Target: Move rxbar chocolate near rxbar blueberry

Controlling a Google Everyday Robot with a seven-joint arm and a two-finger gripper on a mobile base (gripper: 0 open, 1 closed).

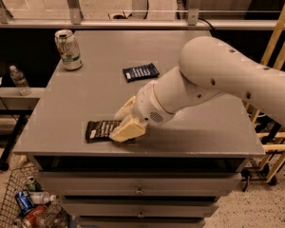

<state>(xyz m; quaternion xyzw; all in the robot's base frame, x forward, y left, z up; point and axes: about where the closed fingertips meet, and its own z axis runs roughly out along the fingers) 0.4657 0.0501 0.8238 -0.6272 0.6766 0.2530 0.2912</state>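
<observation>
A: Where is the rxbar chocolate lying?

B: The rxbar chocolate [99,130] is lying flat near the front edge of the tabletop [204,137], left of centre. The end effector [119,126] is covering its right end.

A: End effector state?

B: It is sitting low over that end of the bar, and the white arm [218,80] is reaching in from the right. Open, closed or gripping: I cannot tell.

A: And the rxbar blueberry?

B: The rxbar blueberry [140,72] is lying flat further back, near the middle of the tabletop and well apart from the chocolate bar. 1 can [68,49] is standing upright at the back left corner.
</observation>
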